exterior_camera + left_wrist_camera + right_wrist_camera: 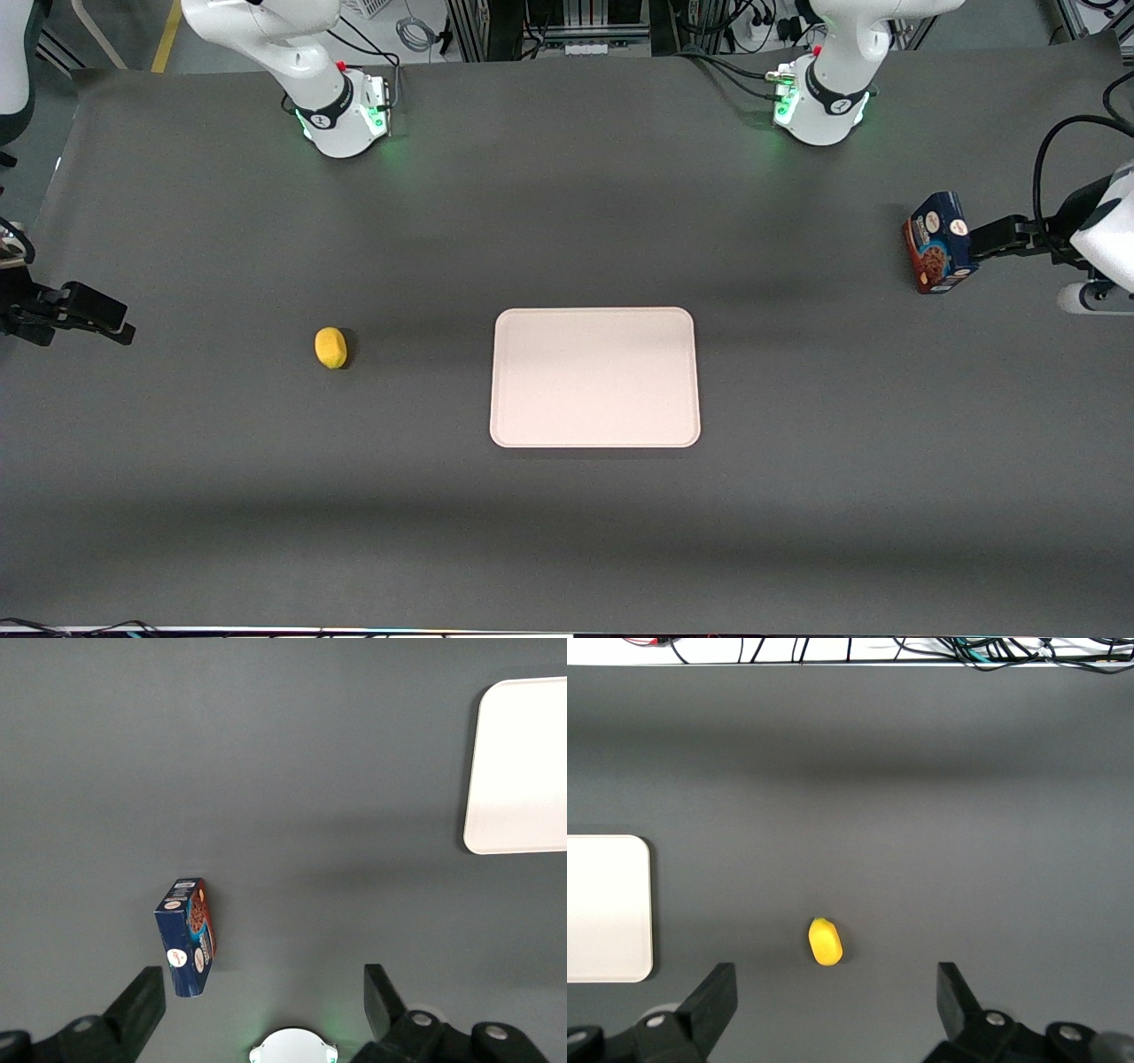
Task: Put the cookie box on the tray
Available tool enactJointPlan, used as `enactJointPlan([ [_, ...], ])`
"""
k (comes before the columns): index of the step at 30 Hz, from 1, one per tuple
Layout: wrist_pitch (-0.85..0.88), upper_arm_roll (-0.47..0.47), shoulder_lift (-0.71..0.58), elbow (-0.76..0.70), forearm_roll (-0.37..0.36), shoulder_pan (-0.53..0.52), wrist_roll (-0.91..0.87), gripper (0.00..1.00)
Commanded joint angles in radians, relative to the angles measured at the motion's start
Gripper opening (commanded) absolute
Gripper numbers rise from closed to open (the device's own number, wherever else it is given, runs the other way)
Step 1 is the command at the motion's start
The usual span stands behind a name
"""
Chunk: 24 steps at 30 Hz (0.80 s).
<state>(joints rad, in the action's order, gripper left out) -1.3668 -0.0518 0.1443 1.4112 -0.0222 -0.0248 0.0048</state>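
A: Front view first: where is the cookie box (941,242)?

B: Standing on the table (266,532) at the frame's right edge, toward the working arm's end, well apart from the tray (594,377) at centre. Nothing lies on the tray. A yellow lump (330,346) sits left of it.

A: And the gripper (997,239)?

B: Beside the box, arm reaching in from the right edge. Probably lining up a grasp.

A: Left wrist view?

B: The fingers (140,1005) are spread wide, clamped on nothing, with the box on the table below, close to one finger. The tray shows at the frame's right edge.

A: Right wrist view?

B: Just the lump and the tray's corner.
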Motion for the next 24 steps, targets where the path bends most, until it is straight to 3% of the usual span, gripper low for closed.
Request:
enactJointPlan([
  [1,0.04,0.003,-0.009,-0.012,-0.018,-0.006,0.015,1.0],
  [17,-0.026,0.23,-0.041,0.034,-0.03,-0.024,0.017,1.0],
  [24,-0.245,0.296,-0.233,0.308,-0.088,-0.023,0.021,1.0],
])
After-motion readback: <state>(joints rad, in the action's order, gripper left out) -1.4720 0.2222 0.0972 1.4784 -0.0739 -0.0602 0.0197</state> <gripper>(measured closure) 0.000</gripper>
